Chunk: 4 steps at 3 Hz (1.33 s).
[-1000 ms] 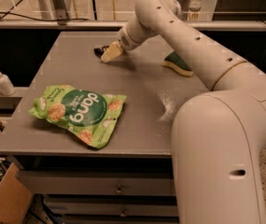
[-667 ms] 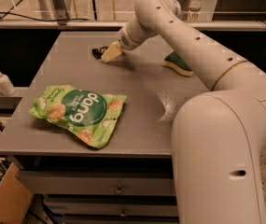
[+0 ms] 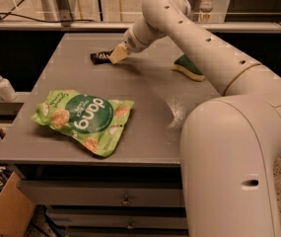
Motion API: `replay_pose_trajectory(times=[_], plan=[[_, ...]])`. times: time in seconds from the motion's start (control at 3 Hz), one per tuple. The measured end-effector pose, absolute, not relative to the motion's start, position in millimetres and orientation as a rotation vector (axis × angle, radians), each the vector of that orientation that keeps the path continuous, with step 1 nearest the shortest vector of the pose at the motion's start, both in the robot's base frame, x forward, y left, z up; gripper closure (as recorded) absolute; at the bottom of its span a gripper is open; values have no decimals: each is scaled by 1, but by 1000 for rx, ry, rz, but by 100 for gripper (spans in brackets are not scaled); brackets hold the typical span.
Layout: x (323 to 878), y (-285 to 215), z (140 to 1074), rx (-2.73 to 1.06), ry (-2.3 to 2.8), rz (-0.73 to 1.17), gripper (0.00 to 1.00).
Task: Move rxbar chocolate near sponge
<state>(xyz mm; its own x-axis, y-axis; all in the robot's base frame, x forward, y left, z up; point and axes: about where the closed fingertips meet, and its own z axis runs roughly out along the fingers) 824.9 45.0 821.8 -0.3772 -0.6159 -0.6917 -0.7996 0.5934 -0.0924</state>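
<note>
one gripper point(image 3: 116, 56) at rxbar chocolate point(image 3: 98, 58), far table point(image 3: 145, 107) edge; sponge point(image 3: 189, 68) well apart

Grey bench point(image 3: 150, 98) carries green snack bag point(image 3: 83, 120) lying flat; soap dispenser point(image 3: 2, 85) left of bag, cardboard box point(image 3: 7, 211) below-left of it, end effector point(image 3: 114, 57) beyond it, low over bench.

Arm is reaching across the grey table point(image 3: 145, 98), gripper point(image 3: 116, 55) is sitting over the far-left part of the top, its tip meeting the rxbar chocolate point(image 3: 99, 58), black wrapper sticking out to the left. Sponge point(image 3: 188, 67) is lying well apart on the far right, green side up. Large green snack bag point(image 3: 83, 120) is lying flat near the front. Pump bottle point(image 3: 2, 85) is standing on a ledge beside the table
</note>
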Motion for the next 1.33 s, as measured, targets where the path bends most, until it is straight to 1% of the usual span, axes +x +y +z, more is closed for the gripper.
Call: replay_pose_trajectory(times=[0.67,1.0,1.33], plan=[[825,45,822,-1117,2119,336,100],[800,30,861,-1140,2035,353,100],[763,10,909,-1152,1930,386,100]])
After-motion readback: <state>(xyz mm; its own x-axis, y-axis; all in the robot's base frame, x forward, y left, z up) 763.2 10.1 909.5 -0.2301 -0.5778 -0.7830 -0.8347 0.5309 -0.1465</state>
